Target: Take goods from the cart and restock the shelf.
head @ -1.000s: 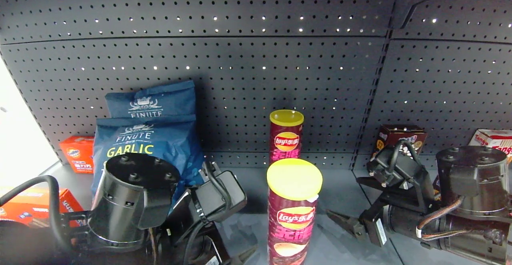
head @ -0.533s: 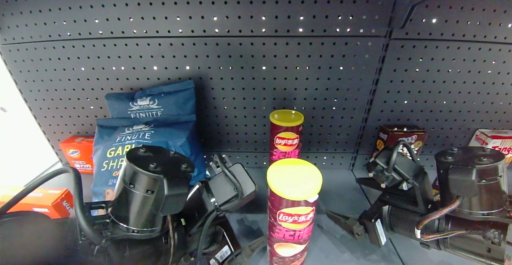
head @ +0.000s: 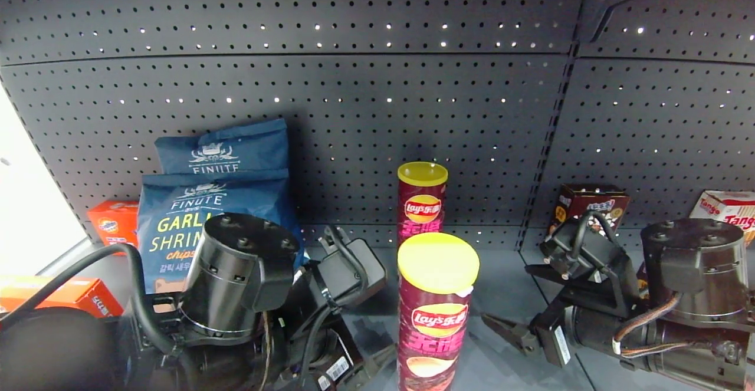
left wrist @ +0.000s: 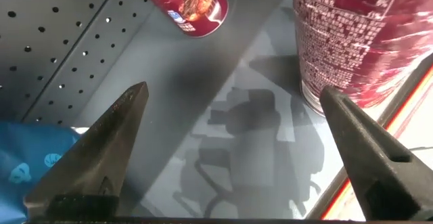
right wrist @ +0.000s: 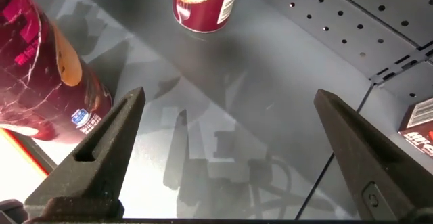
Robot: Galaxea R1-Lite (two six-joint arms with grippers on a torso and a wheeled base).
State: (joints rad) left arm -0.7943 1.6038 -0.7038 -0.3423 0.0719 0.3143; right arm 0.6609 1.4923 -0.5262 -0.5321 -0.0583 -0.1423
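Observation:
Two dark red chip cans with yellow lids stand on the grey shelf. The front can is near the shelf edge and the rear can is by the pegboard. My left gripper is open, low on the shelf just left of the front can, with one finger close to its base. My right gripper is open and empty to the right of the front can, a short gap away. The rear can stands beyond both.
Two blue chip bags lean at the back left, with orange boxes beside and in front of them. A brown box and a white-red box sit past the upright divider. Bare shelf floor lies between the cans.
My left arm has moved right, toward the front can. The front can has shifted slightly to the right. The right arm has held still.

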